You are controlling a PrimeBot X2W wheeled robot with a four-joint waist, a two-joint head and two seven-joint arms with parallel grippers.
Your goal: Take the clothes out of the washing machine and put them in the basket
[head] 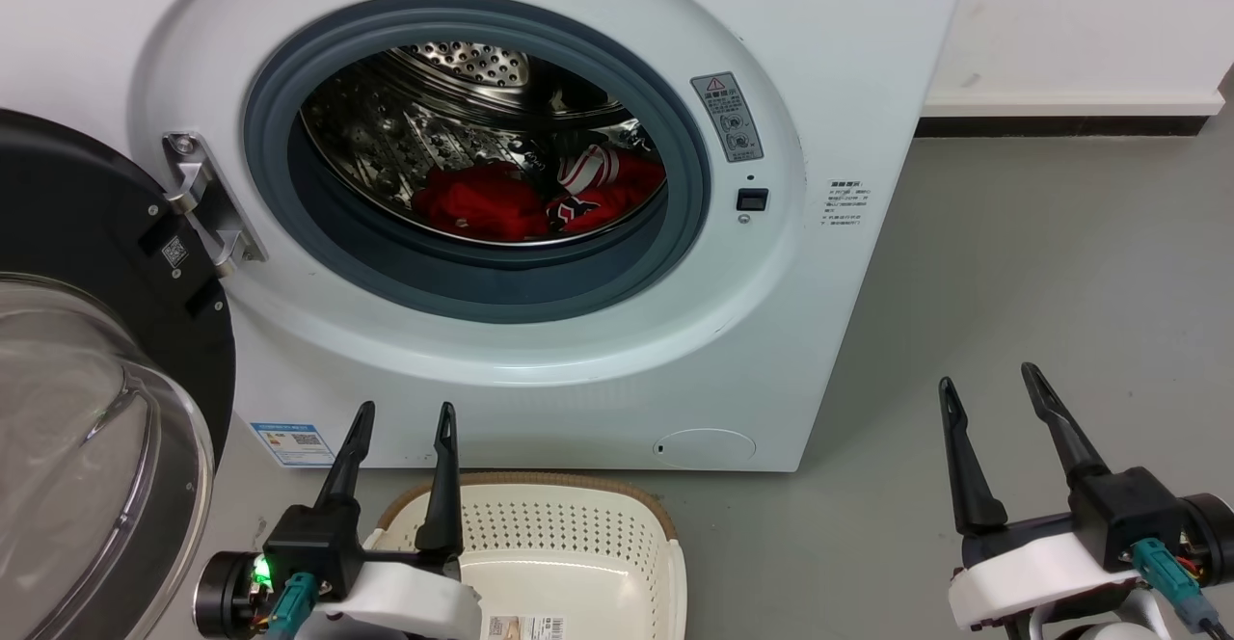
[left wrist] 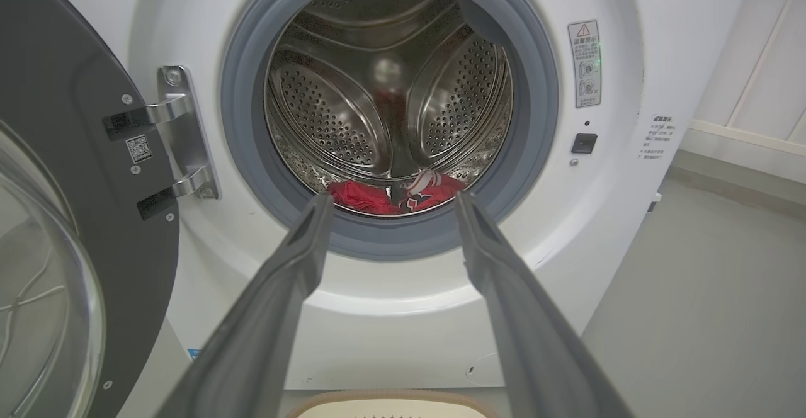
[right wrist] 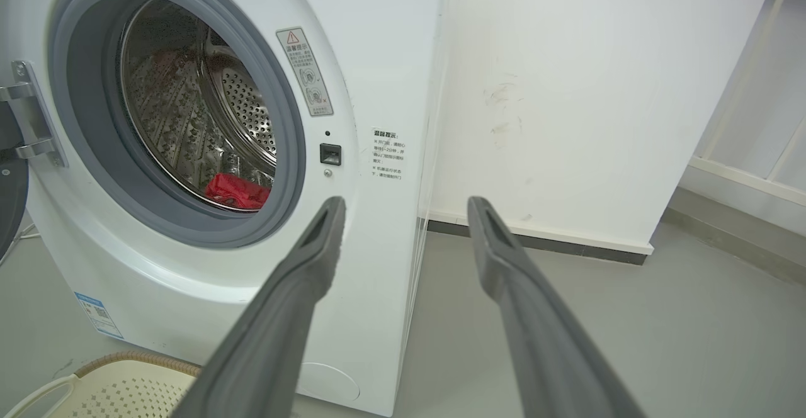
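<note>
In the head view, the large white front-loading washing machine (head: 848, 91) stands with its black-rimmed round glass door (head: 116, 399) swung open at the left. The soft red clothes (head: 525, 206) lie on the bottom of the perforated steel drum (head: 463, 66) – a plain red garment (head: 477, 204) touching a red one with white stripes (head: 603, 177) to its right. The small cream perforated plastic basket (head: 540, 524) sits on the grey floor (head: 1012, 283) at the machine's foot. The left gripper (head: 406, 413) hangs over the basket's left rim, the right gripper (head: 988, 380) over bare floor well to the right; both are spread wide, holding nothing.

In the left wrist view, the left gripper (left wrist: 393, 196) points straight at the grey rubber door ring (left wrist: 541, 90), the clothes framed between its parted fingers, far inside.

In the right wrist view, the right gripper (right wrist: 406, 201), wide and empty, points past the machine's right front edge toward a white wall (right wrist: 567, 90).

This looks like the first step – reaching in, not yet begun. The left arm seems better lined up: it must rise, pass over the ring's lower lip, dip to the drum's bottom and pinch a fold of cloth
</note>
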